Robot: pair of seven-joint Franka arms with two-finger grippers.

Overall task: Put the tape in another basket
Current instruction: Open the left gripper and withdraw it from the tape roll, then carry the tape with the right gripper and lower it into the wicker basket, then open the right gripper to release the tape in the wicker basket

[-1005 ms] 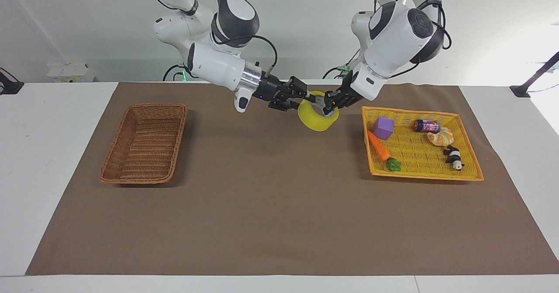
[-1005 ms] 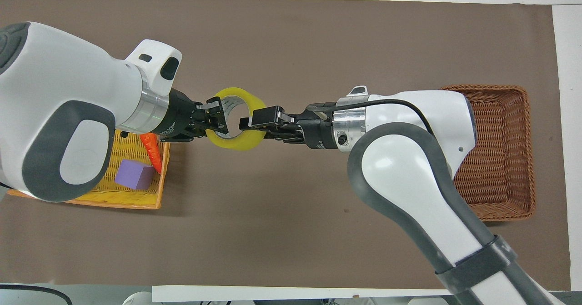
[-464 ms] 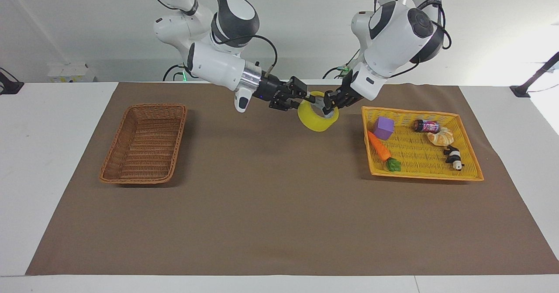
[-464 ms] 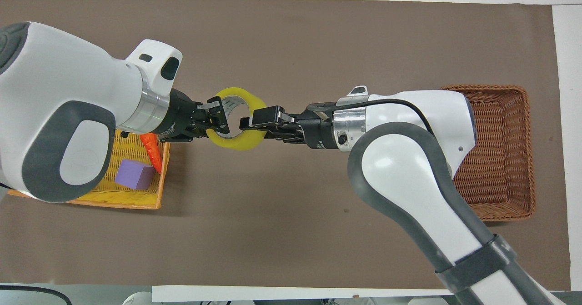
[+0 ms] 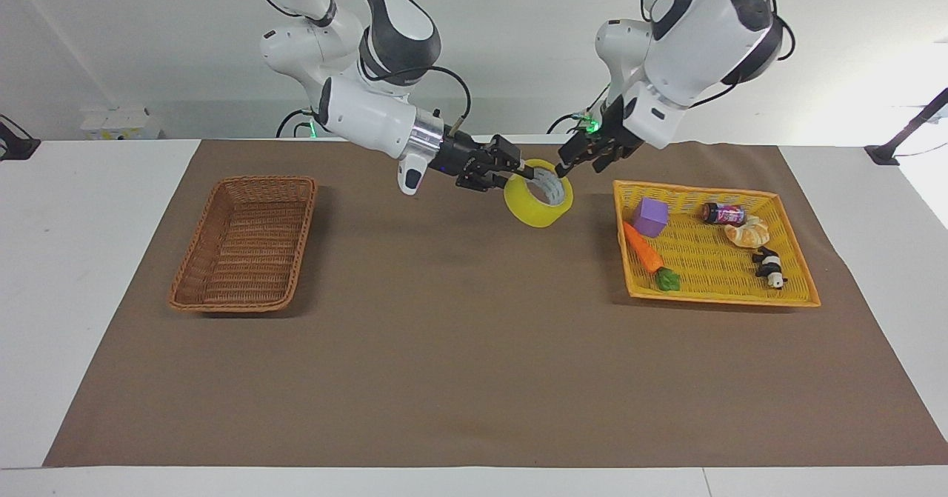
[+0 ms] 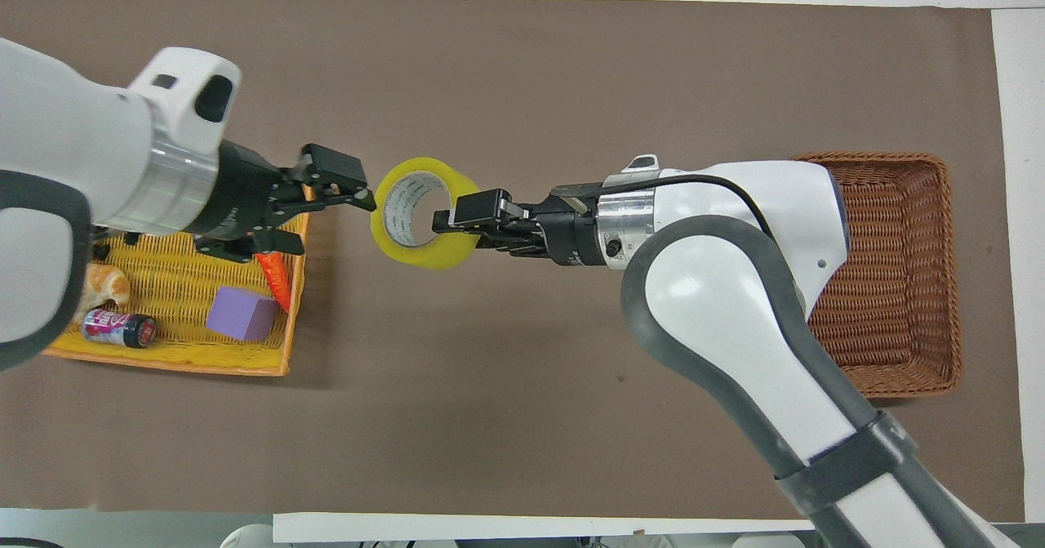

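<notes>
Right gripper point(image 5: 523, 173): clamped on the rim of the tape point(image 5: 538, 193), one finger inside the core. Left gripper point(image 5: 576, 158): spread wide, holding nothing, just clear of the tape, over the brown mat point(image 5: 459, 349). Tape: translucent yellow roll, white-grey core, tilted, aloft over the mat between yellow tray point(image 5: 792, 282) and wicker basket point(image 5: 185, 275), closer to the tray. Bare mat all the way from tape to basket.
</notes>
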